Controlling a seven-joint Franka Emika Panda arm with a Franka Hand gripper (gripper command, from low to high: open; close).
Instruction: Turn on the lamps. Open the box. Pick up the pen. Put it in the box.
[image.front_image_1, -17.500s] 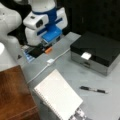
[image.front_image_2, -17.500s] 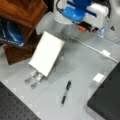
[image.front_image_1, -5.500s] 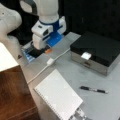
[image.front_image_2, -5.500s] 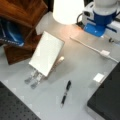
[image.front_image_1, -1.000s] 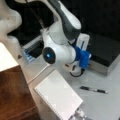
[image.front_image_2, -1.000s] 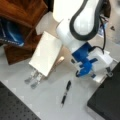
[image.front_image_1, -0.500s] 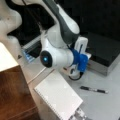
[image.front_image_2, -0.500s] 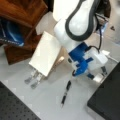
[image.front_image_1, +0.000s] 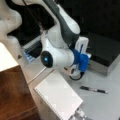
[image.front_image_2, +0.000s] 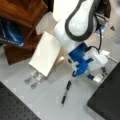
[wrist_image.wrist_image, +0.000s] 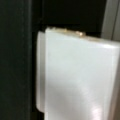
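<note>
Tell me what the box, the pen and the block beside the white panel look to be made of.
The box seems to have a matte black top over grey, metal-looking sides, with its lid down. The pen, lying on the table near the gripper, looks like glossy black plastic with a lighter tip. The block shows reddish-brown grain, so probably varnished wood.

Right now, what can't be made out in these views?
- Claw: its fingertips show in only one front view; the arm's wrist hides them in the other.
- Box: latch hidden behind the arm.
- Wrist view: one blurred white surface fills much of it, its details unclear.
- Pen: tip too small to read.
</note>
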